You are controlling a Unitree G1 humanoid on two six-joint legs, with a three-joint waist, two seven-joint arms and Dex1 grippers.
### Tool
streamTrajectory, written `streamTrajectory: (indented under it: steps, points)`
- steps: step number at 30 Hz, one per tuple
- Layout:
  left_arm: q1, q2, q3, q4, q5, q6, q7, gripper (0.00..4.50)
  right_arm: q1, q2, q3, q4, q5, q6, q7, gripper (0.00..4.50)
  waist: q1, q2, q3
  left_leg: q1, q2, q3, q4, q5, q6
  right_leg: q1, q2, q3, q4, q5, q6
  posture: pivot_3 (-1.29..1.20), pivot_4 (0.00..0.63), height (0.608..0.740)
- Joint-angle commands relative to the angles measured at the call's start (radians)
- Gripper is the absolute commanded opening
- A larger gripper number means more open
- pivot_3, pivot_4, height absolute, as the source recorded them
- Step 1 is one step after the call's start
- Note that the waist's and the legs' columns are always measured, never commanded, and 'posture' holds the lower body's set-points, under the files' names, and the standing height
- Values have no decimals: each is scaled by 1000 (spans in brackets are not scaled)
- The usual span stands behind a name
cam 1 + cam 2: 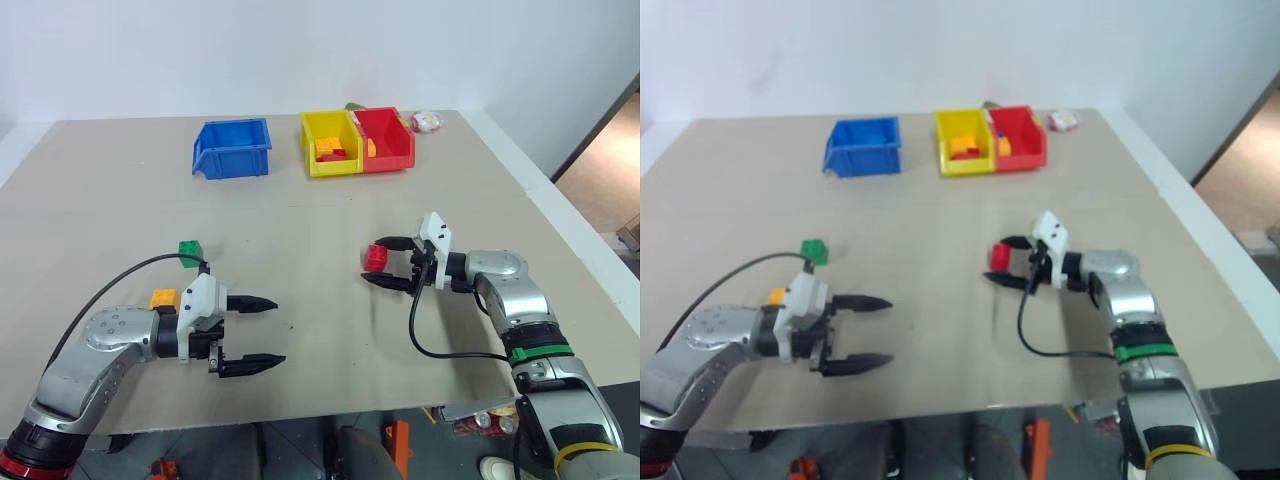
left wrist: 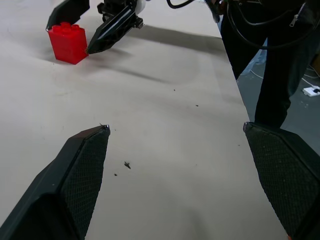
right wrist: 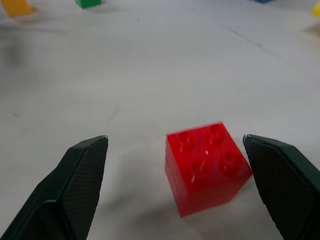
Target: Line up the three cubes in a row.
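Clearly little of the row is built: the three cubes sit scattered on the bench [image 1: 300, 230]. The green cube [image 1: 190, 252] and the yellow-orange cube [image 1: 164, 298] lie near each other just behind the left end effector [image 1: 250, 333], while the red cube [image 1: 376, 258] sits well apart from them, so it probably has to be carried over to join them. The right end effector [image 1: 388, 262] has its fingers spread wide, one on each side of the red cube, which rests on the bench nearer one finger; no squeeze is visible, so I judge it not yet gripped. The left end effector is likewise spread wide and empty, hovering over bare bench.
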Motion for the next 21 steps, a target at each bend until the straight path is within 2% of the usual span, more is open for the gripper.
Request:
streamTrajectory:
  steps: [1, 3, 8, 9, 15, 21]
  points:
    - [2, -5, 11, -48, 1, -22, 8, 4500, -48, 3, -10, 29, -15, -20, 3, 3963, 0, 0, 0, 0, 0, 0, 0, 0, 0, 0, 0, 0, 0, 0, 0, 0, 150, 740]
    - [0, -10, 8, -54, 2, -21, 15, 4500, -55, 5, -8, 48, -20, -23, 15, 3440, 0, 0, 0, 0, 0, 0, 0, 0, 0, 0, 0, 2, 0, 0, 1, 0, 150, 740]
    - [-4, -17, 8, -52, 10, -25, 27, 4500, -60, 8, -15, 57, -23, -34, 20, 1589, 0, 0, 0, 0, 0, 1, 0, 0, 0, -1, 0, 3, 0, 0, 1, 0, 150, 740]
    - [-4, -18, 7, -51, 11, -26, 28, 4500, -59, 7, -15, 54, -22, -35, 24, 1341, 0, 0, 0, 0, 0, 1, 0, 0, 0, -1, 0, 3, 0, 1, 1, 0, 150, 740]
    - [-1, -22, 9, -51, 11, -24, 26, 4500, -49, -22, 10, -34, -29, -24, 82, 1266, 0, 0, 0, 0, 0, 2, 0, 0, 0, -1, 0, 4, 0, 1, 1, 0, 150, 740]
    - [59, -35, 56, -89, -19, -36, 49, 4500, -52, 7, 88, -374, 67, 197, 180, 1266, -3, 0, 0, 0, 2, 3, -1, 0, 0, -4, 1, 6, 1, 1, 1, 0, 150, 740]
